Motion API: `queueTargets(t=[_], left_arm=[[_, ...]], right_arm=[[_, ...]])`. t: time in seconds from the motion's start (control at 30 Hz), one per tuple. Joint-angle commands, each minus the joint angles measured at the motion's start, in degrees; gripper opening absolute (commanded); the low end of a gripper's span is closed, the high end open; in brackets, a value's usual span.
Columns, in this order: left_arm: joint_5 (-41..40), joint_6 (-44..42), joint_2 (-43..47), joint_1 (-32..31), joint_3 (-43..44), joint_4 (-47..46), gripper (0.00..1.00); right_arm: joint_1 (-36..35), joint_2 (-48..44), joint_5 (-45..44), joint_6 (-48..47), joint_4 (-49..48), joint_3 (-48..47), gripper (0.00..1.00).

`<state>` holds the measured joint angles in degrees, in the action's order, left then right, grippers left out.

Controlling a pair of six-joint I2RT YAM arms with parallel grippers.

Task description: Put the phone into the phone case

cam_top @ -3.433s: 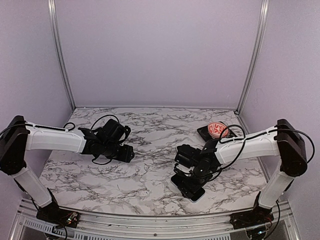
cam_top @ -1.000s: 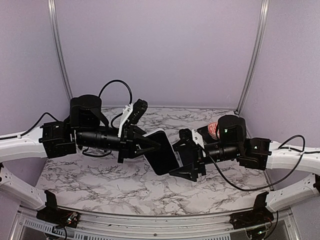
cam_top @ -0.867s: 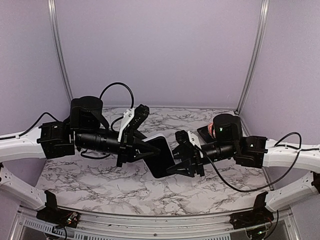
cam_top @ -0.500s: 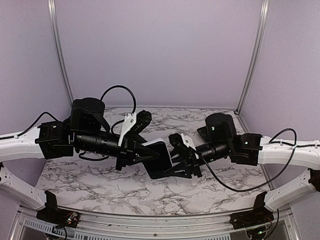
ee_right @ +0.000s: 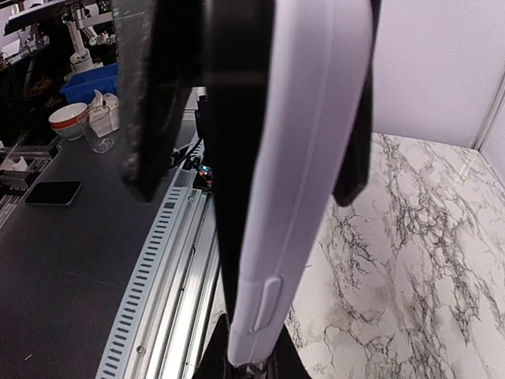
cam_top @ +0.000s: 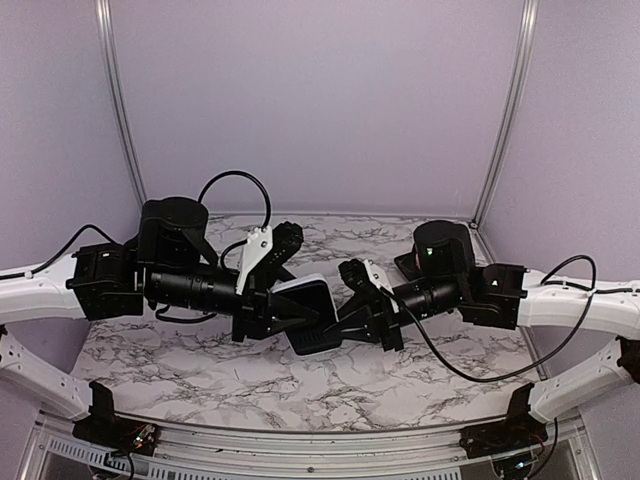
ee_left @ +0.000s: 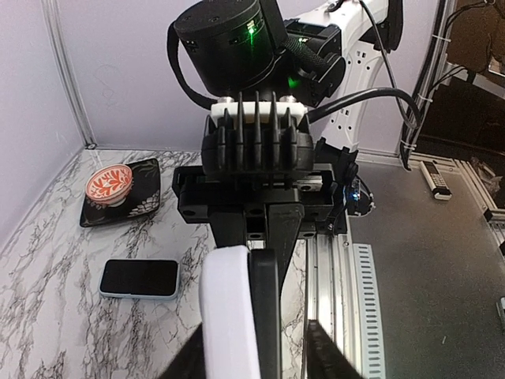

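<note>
Centre of top view: both arms reach inward and meet above the grey-veined white marble tabletop (cam_top: 200, 370).

Between them, raised off the surface: white plastic phone case (cam_top: 300, 289), seen edge-on from both wrist cameras. A flat black layer lies flush along one face. Cannot tell whether that is a handset seated in it or a lining. Side-button bump shows on the white rim, lower centre of right wrist view.

Right gripper (ee_left: 262, 241): pressed together on one end of the case, pinching it. Centre of left wrist view.

Left gripper (cam_top: 300, 313): fingers (ee_right: 150, 95) parted, one on either side of the case's other end. A sliver of gap shows beside the black face at the bottom of left wrist view. Not clamping.

Left-centre of left wrist view: dark-screened phone with pale blue rim (ee_left: 140, 278), flat on the marble, screen up, well apart from both grippers.

Above it, upper left of the frame: small red-and-white patterned bowl (ee_left: 108, 183) on a black square plate (ee_left: 150, 189), near the table corner.
</note>
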<state>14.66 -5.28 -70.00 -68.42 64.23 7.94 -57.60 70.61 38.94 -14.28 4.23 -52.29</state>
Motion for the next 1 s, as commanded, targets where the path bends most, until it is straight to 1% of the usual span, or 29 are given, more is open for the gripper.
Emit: queueTargets(t=[0.0, 0.07, 0.17, 0.23, 0.27, 0.33, 0.4, 0.43, 0.47, 0.5, 0.53, 0.7, 0.73, 0.77, 0.8, 0.83, 0.87, 0.9, 0.97], left_arm=[[-6.7, 0.9, 3.6, -1.1, -2.0, -6.8, 0.75], [-7.2, 1.2, 5.6, -1.1, -5.4, -11.8, 0.85], [-7.3, 2.3, 8.1, -1.1, -9.4, -16.8, 0.88], [-8.3, 3.2, 9.0, -1.1, -11.4, -19.5, 0.86], [-8.3, 4.0, 8.8, -1.1, -11.8, -20.5, 0.83], [-7.2, 4.8, 6.9, -1.2, -11.1, -21.9, 0.72], [-5.2, 4.8, 4.2, -1.2, -9.4, -21.8, 0.58], [-4.5, 4.8, 3.2, -1.2, -8.7, -21.9, 0.46], [-4.1, 4.8, 2.5, -1.3, -8.2, -21.8, 0.27], [-4.2, 4.8, 2.1, -1.3, -7.9, -21.8, 0.04], [-4.4, 4.8, 2.1, -1.3, -8.0, -21.8, 0.00], [-5.4, 4.5, 4.0, -1.3, -9.4, -21.9, 0.00], [-5.4, 4.3, 4.0, -1.3, -9.5, -21.9, 0.00], [-5.5, 4.1, 4.0, -1.3, -9.6, -21.9, 0.00], [-5.6, 3.9, 3.9, -1.3, -9.6, -21.9, 0.00], [-5.6, 3.6, 3.6, -1.4, -9.6, -21.8, 0.00], [-5.6, 3.2, 3.3, -1.4, -9.5, -21.8, 0.00], [-5.8, 2.6, 3.1, -1.6, -9.5, -21.9, 0.00], [-6.5, 1.7, 2.8, -2.2, -9.5, -21.9, 0.00]], right_arm=[[0.8, -2.9, 0.8, 4.7, -11.1, -2.6, 0.00], [1.5, -4.2, 0.8, 7.3, -15.7, -1.5, 0.00], [2.1, -5.6, 1.0, 10.8, -22.0, -0.2, 0.00], [2.0, -5.7, 1.8, 11.6, -23.9, -0.3, 0.00], [2.0, -5.5, 2.4, 12.0, -24.8, -0.3, 0.00], [1.9, -5.1, 3.1, 12.5, -26.5, -0.3, 0.00], [1.8, -4.6, 3.4, 12.5, -26.7, -0.6, 0.00], [1.8, -4.4, 3.5, 12.5, -26.5, -0.9, 0.00], [1.8, -4.3, 3.9, 12.6, -26.5, -1.1, 0.00], [1.7, -4.4, 4.2, 12.6, -26.3, -1.1, 0.00], [1.7, -4.6, 4.1, 12.6, -26.2, -1.1, 0.00], [1.7, -5.6, 5.0, 11.0, -24.0, -1.2, 0.00], [1.7, -5.8, 4.7, 10.4, -22.9, -1.5, 0.06], [1.8, -6.0, 4.1, 9.9, -22.2, -1.7, 0.22], [1.7, -6.2, 3.6, 9.5, -21.7, -1.8, 0.41], [1.7, -6.3, 3.4, 9.3, -21.6, -2.0, 0.57], [1.7, -6.2, 3.5, 9.4, -21.9, -2.3, 0.66], [1.7, -5.9, 3.7, 9.6, -22.1, -2.7, 0.70], [1.7, -4.9, 4.1, 10.3, -22.5, -4.2, 0.71]])
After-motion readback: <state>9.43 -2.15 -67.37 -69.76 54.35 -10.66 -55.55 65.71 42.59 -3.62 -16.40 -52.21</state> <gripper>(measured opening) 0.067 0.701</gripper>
